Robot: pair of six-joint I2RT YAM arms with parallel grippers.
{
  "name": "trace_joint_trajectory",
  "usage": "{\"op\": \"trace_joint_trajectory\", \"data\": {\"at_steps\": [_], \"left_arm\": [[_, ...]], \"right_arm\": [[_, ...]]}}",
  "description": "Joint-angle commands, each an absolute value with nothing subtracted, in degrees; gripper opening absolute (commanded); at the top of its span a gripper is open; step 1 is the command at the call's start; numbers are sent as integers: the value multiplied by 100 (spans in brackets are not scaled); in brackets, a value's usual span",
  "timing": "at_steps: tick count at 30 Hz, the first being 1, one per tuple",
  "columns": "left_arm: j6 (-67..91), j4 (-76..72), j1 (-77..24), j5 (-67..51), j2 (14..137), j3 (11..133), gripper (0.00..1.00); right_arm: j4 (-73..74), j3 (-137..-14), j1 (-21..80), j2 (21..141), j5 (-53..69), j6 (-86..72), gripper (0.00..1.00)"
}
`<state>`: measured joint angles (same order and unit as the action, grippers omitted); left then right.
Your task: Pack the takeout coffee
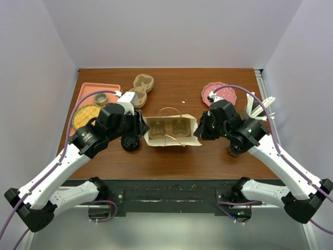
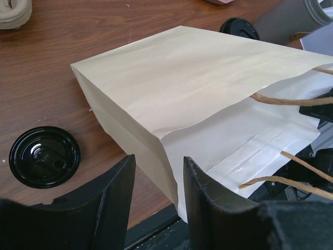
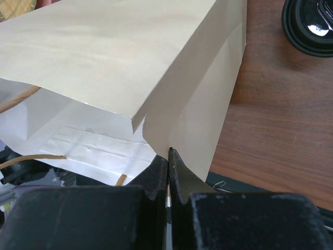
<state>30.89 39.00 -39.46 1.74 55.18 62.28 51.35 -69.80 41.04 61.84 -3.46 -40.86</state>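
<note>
The bag [image 1: 171, 130] sits at the centre of the table [image 1: 171, 162], its mouth open to the top camera. The right gripper [image 3: 168, 156] has its fingers pinched together on the bag's right edge. The left gripper [image 2: 158, 166] stands apart, the bag's left corner between its fingers. A cup [image 1: 130, 143] lid lies on the table beside the bag's left end. A cup [image 2: 239, 27] shows upper right in the left wrist view.
</note>
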Motion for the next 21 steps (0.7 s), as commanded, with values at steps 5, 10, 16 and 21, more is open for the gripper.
{"op": "trace_joint_trajectory", "data": {"at_steps": [5,10,16,21], "left_arm": [[3252,3832,-3973,229,5581,6521,45],[3226,3893,-3973,229,5599,6530,33],[3226,3946,-3964,228,5625,6583,36],[3164,3920,-3973,176,5669,6644,2]], "right_arm": [[4887,-6812,4122,6003,-299,-4263,0],[4904,-6741,4131,5950,-308,-4272,0],[4904,-6724,4131,5915,-316,-4280,0],[4860,-6724,4131,5941,-238,-4298,2]]}}
